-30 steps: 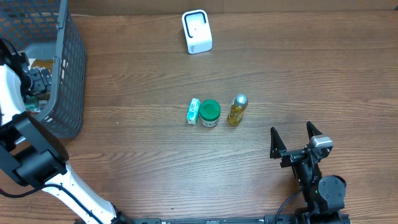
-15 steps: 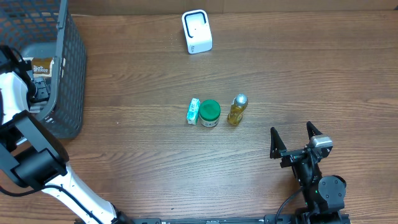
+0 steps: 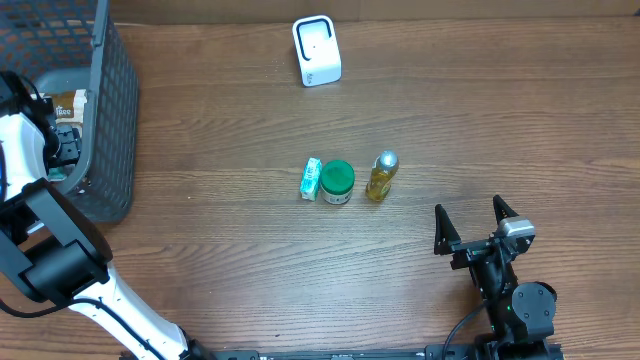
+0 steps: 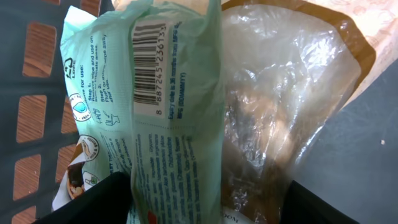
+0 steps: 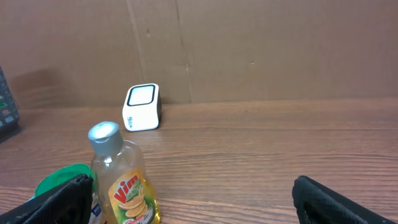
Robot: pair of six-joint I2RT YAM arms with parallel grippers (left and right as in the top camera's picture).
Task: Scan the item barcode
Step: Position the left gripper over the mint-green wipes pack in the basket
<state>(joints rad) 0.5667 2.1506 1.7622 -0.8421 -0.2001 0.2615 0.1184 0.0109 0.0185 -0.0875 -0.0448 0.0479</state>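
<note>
Inside the dark mesh basket (image 3: 108, 110) my left gripper (image 3: 66, 140) reaches down among packets. The left wrist view is filled by a mint green packet (image 4: 168, 106) with its barcode (image 4: 149, 59) facing the camera. A clear and brown bag (image 4: 286, 106) lies against it. Both sit between the jaws of my left gripper (image 4: 199, 202), whose fingers (image 4: 93, 202) touch their outer edges; whether they press is unclear. The white scanner (image 3: 316, 50) stands at the back of the table. My right gripper (image 3: 475, 225) rests open near the front right, holding nothing.
At mid-table stand a small teal box (image 3: 311, 179), a green-lidded jar (image 3: 337, 182) and a yellow Vim bottle (image 3: 381, 176). The right wrist view shows the bottle (image 5: 122, 180) by its left finger and the scanner (image 5: 142, 107) beyond. The basket wall rises at the far left.
My left wrist has shifted slightly toward the front inside the basket. The right arm and the table items have not moved.
</note>
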